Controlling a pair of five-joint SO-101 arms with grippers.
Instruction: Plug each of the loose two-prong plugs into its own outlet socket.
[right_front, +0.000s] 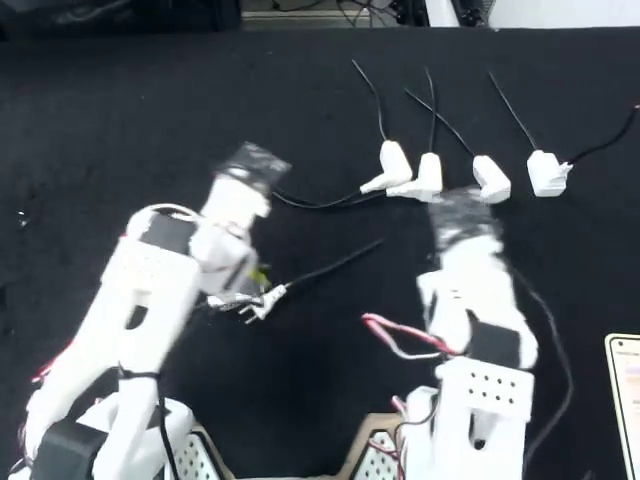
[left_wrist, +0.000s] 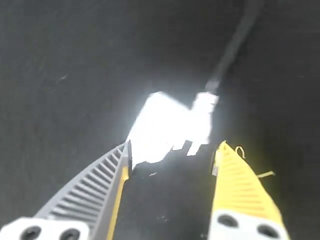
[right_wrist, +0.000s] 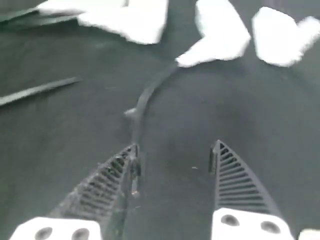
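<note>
Black cloth (right_front: 120, 120) as work surface; left gripper (left_wrist: 170, 154) is spread wide, with the loose plug (left_wrist: 167, 127) lying just ahead of its fingers (left_wrist: 227, 175), prongs pointing back at them, not yet pinched. I'd ease forward until the plug's body sits between the fingers, then close on its flat sides, leaving the prongs free and square. Right gripper (right_wrist: 175, 152) hangs wide and empty just short of the socket row (right_front: 490, 178); I judge it best used to brace a socket.
</note>
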